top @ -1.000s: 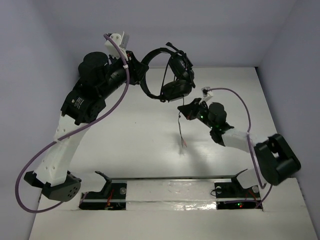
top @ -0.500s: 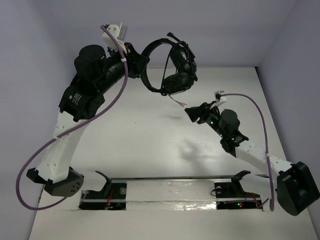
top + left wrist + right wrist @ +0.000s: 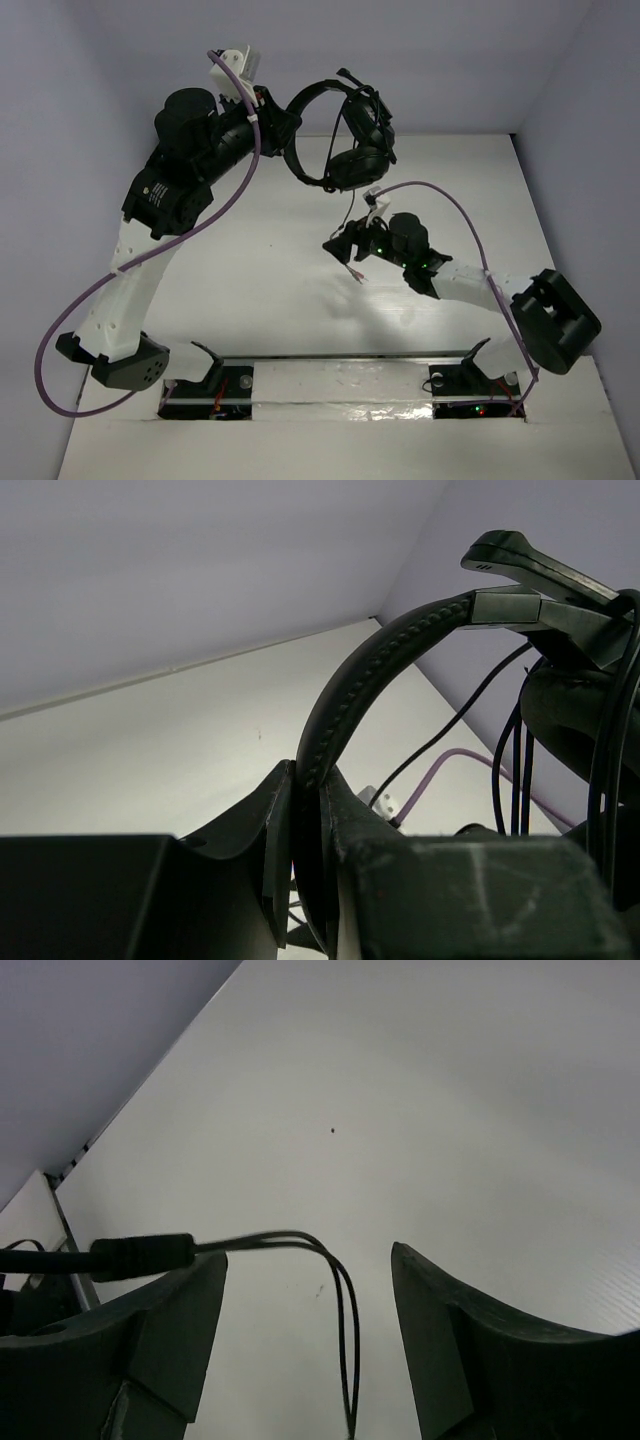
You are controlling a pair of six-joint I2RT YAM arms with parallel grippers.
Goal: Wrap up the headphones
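Top external: I see my left gripper [image 3: 278, 128] clamped on the headband [image 3: 370, 680] of the headphones [image 3: 352, 150], which hang above the far end of the table [image 3: 250, 280]. My right gripper [image 3: 338, 247] has its jaws apart, and the cable [image 3: 343, 1340] runs between them unpinched.

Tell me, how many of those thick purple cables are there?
2. The first cable loops alongside the left arm; the second cable arcs over the right arm. Parts may run hidden behind the arms.

Headphones [image 3: 385, 665] — earcups [image 3: 575, 725] in view, right of left gripper
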